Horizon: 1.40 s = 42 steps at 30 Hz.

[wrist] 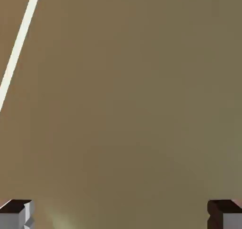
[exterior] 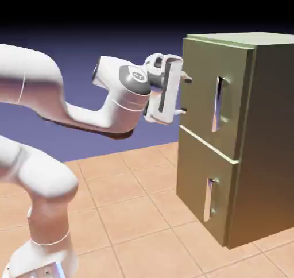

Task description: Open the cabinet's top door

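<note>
The olive-green cabinet (exterior: 264,145) stands at the exterior view's right, both doors closed. The top door (exterior: 201,70) carries a long vertical silver handle (exterior: 218,103). My gripper (exterior: 185,95) is open and level, pointing at that door's left part, its fingertips (exterior: 188,80) very near the panel. The handle lies to the right of the fingers, with nothing between them. In the hand view flat olive-brown door surface (wrist: 132,105) fills the frame, and my gripper (wrist: 120,216) shows only two grey tips (wrist: 16,214) far apart at the bottom corners. A thin pale stripe (wrist: 19,48) slants across the upper left.
The lower door (exterior: 198,179) has a shorter silver handle (exterior: 210,199). The tiled floor (exterior: 132,213) stretches between the robot base and the cabinet. My white arm (exterior: 109,116) reaches in from the left at the upper door's height.
</note>
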Each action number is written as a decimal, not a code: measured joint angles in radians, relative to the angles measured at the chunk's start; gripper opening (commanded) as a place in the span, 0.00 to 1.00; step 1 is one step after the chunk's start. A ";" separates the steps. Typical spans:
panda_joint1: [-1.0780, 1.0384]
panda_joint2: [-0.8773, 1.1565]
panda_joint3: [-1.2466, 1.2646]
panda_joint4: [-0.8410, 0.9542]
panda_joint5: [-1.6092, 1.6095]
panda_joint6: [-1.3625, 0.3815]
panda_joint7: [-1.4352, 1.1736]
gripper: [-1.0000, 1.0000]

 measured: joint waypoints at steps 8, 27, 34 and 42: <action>0.089 -0.063 -0.116 0.030 -0.348 -0.017 -0.128 0.50; 0.280 -0.198 -0.365 0.095 -1.095 -0.053 -0.404 0.50; 0.456 -0.116 -0.456 0.210 -1.128 -0.110 -0.381 0.00; 0.168 -0.135 -0.198 -0.023 -0.881 -0.295 -0.437 0.00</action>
